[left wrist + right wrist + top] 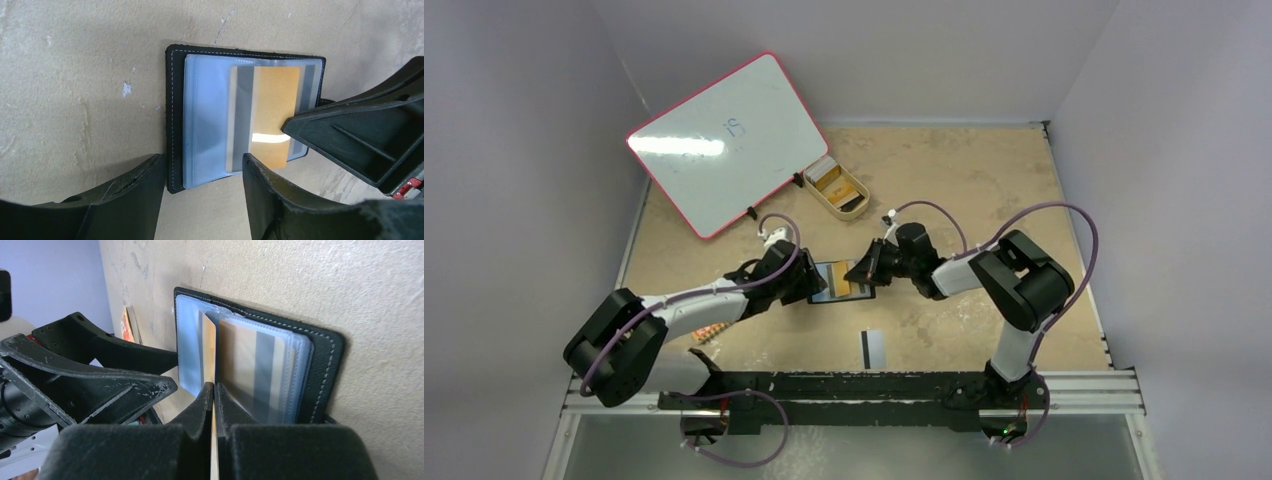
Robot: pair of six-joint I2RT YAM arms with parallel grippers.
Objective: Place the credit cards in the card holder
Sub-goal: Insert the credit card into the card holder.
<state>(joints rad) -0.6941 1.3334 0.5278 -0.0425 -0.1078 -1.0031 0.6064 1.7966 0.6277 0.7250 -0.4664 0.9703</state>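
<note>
Right wrist view tells it: the right gripper (pixel 215 388) is pressed together on the edge of the orange card (pixel 209 347), feeding it into a clear pocket of the holder (pixel 327 357). The holder lies open and flat around the middle of the table (pixel 984 190). The card looks partly in and tilted up off the pocket.

The left gripper (pixel 202 159) is spread, with its fingers straddling the holder's edge. It is probably steadying the holder, though I can't confirm contact.

1 striped card (pixel 873 347) waits by the table's near edge, so the job is partway at best.

Next move, as I read it: slide the card deeper along the pocket, lay it flat, then release without dragging it back out.
</note>
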